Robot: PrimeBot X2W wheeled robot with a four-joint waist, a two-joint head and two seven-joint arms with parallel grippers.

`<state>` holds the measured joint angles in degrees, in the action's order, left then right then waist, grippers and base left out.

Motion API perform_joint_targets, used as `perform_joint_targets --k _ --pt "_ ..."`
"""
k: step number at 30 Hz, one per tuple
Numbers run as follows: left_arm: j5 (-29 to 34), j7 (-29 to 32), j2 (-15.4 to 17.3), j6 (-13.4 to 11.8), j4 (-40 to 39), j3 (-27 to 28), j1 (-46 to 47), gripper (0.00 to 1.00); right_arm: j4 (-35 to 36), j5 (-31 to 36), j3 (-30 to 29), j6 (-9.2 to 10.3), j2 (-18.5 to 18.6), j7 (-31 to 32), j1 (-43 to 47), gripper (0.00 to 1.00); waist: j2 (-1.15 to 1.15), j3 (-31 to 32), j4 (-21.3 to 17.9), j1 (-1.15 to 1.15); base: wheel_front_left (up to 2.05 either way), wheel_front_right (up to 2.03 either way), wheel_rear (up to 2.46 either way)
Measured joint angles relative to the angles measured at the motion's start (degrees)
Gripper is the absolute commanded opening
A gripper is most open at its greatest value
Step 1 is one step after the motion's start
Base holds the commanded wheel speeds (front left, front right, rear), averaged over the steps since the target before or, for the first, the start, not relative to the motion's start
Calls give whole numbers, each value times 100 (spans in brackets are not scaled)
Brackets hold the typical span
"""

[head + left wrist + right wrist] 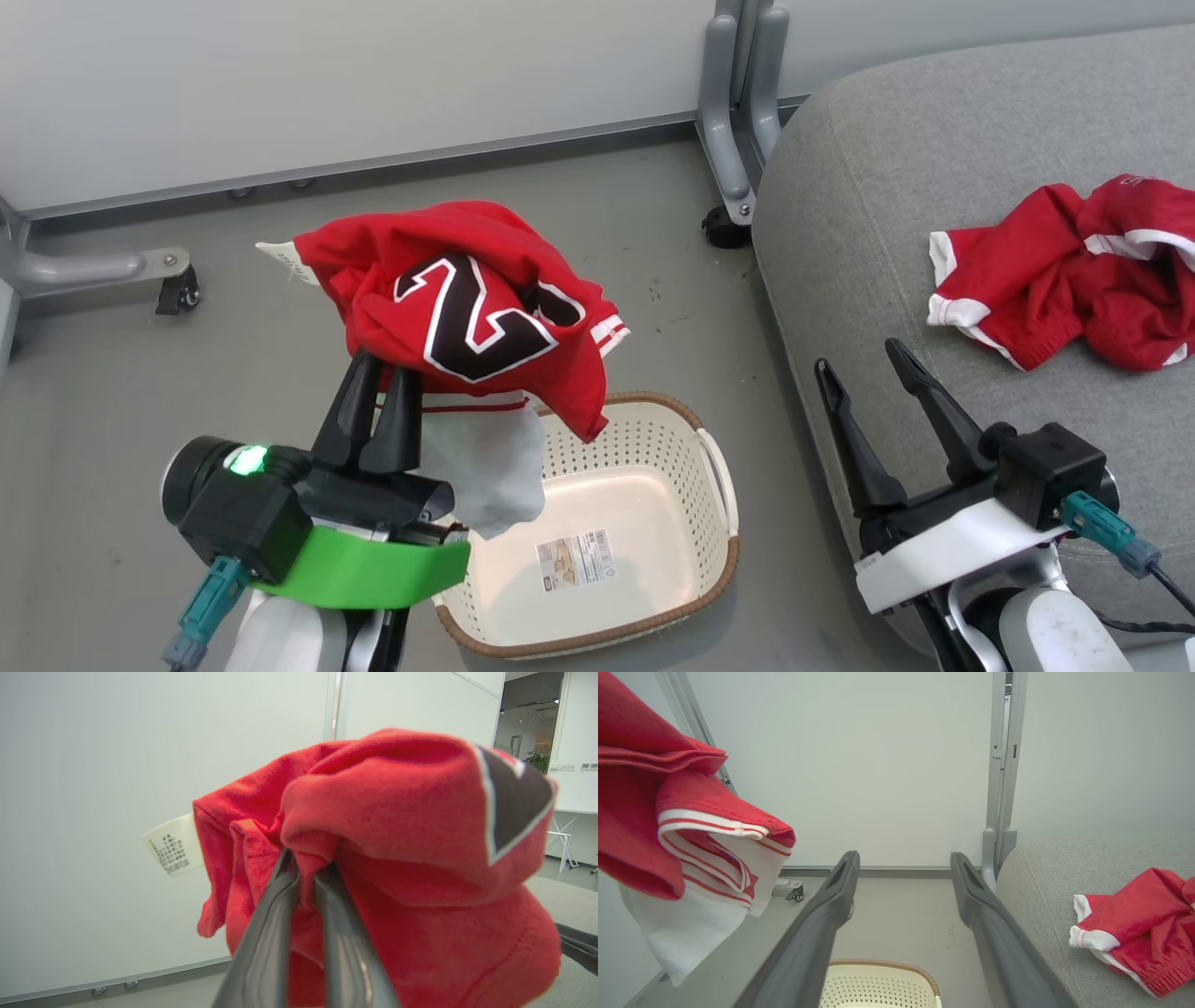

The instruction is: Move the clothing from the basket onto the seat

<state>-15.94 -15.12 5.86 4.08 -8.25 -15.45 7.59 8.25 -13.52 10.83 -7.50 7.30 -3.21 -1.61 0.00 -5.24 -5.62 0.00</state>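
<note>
Lower left of head view: left gripper [378, 401] has its jaws pinched together on a bunched fold of the jersey [467, 299]. The left wrist view confirms it, with cloth wedged between the fingers [275, 914]. Lower right: right gripper [859, 359] has its jaws spread wide with nothing in them, over the near edge of the seat [934, 140].

Bottom centre: basket [644, 439] on the floor looks empty apart from the paper label [576, 558] inside. The jersey is held up above the basket's upper-left rim. A pale lining flap [490, 476] droops in front of that rim. The right wrist view suggests it hangs free, not touching.

Right side of frame: the seat, with one red garment [1064, 280] already lying at the right edge. Judgement: last piece, carry phase.

Doing it well:
- The grip is a small pinch and most of the cloth overhangs the fingers, so slip is the main risk. Swing slowly, no jerks.
- Hold height until the flap has passed the basket's right handle and the seat's rounded edge, or it could drag or snag.
- The right arm sits in the path. It comes to the jersey and takes it over from the left gripper.
- Release over flat cushion, left of the red garment and well inside the edge, so nothing slides to the floor.

Upper centre, far: wall and grey frame leg [738, 112], no concern.
</note>
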Motion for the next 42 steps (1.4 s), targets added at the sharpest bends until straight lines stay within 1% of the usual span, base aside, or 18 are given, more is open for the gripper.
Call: perform_joint_targets --k 7,12,18,22,24,27,31,39,40,41,42 --pt "4 0 3 14 21 0 -1 0 24 -49 78 0 16 13 4 100 0 13 19 0 0 0 0" --pt "8 0 -13 14 16 25 -1 0 179 -181 426 0 68 118 -6 100 0 21 26 0 0 0 0" --pt "10 0 -24 14 9 29 1 0 523 -523 1408 0 218 316 -416 100 0 -50 25 0 0 0 0" --pt "25 0 -33 14 42 9 11 0 557 -788 2096 0 264 346 -861 100 0 -109 36 0 0 0 0" --pt "32 0 -49 21 74 -22 18 0 519 -894 2346 0 278 341 -1059 100 0 -129 61 0 0 0 0" --pt "37 0 -65 41 112 -99 55 0 357 -957 2594 0 292 285 -1357 100 0 -156 106 0 0 0 0" --pt "44 0 -76 54 132 -165 99 0 -99 -949 2817 0 271 202 -1758 100 0 -190 151 0 0 0 0" --pt "45 0 -99 96 136 -301 153 0 -1172 -947 3164 0 30 -82 -2488 100 0 -237 205 0 0 0 0" --pt "45 0 -100 97 135 -309 164 0 -1298 -956 3195 0 8 -123 -2567 96 0 -236 211 1 0 0 0" --pt "45 0 -102 98 135 -313 175 0 -1385 -980 3212 0 -15 -163 -2614 39 0 -235 217 0 0 0 0" --pt "44 0 -104 102 135 -316 187 0 -1491 -1007 3237 0 -41 -205 -2664 0 0 -234 227 0 0 0 0"
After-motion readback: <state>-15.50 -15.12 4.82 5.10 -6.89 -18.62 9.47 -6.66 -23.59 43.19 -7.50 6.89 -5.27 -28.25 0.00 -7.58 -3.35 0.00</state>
